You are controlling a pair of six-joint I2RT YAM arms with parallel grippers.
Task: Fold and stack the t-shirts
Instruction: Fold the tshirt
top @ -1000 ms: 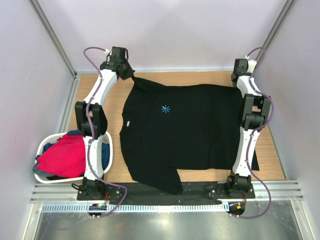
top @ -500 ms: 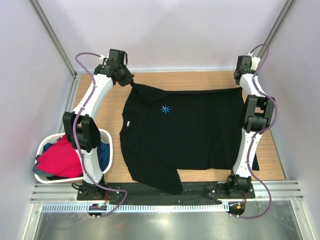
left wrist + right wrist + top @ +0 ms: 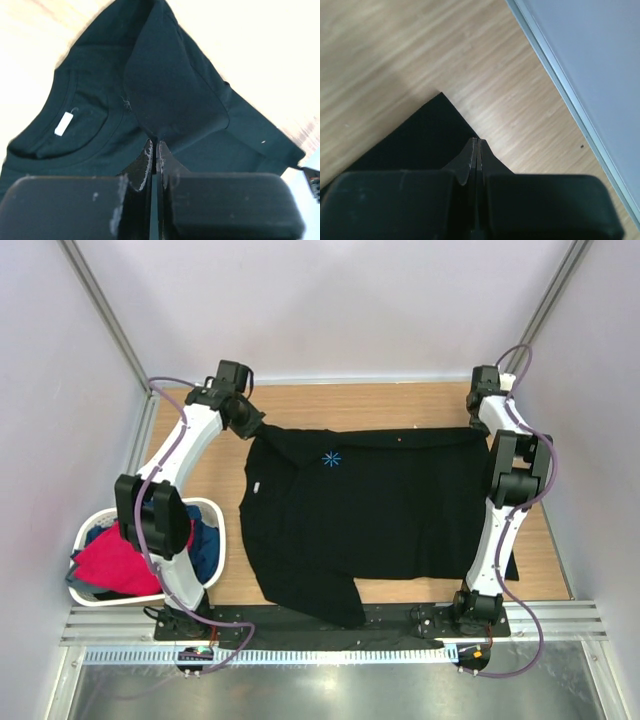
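A large black t-shirt (image 3: 370,510) lies spread on the wooden table, with a small blue star print and a white neck label (image 3: 63,123). My left gripper (image 3: 258,427) is shut on a lifted flap of the shirt's far left corner (image 3: 175,95), held above the collar. At the far right corner my right gripper (image 3: 482,428) is shut on the black cloth (image 3: 415,140). The shirt's far edge is turned over toward the near side. Red (image 3: 110,562) and blue (image 3: 207,543) t-shirts lie bunched in the basket.
A white oval basket (image 3: 88,530) stands at the near left beside the left arm. Grey walls with metal rails (image 3: 570,107) close in the table at the back and sides. A black strip and both arm bases line the near edge.
Both grippers have drawn the shirt's far edge toward the near side, so that edge now lies straighter and closer. The left arm's elbow has swung outward over the basket.
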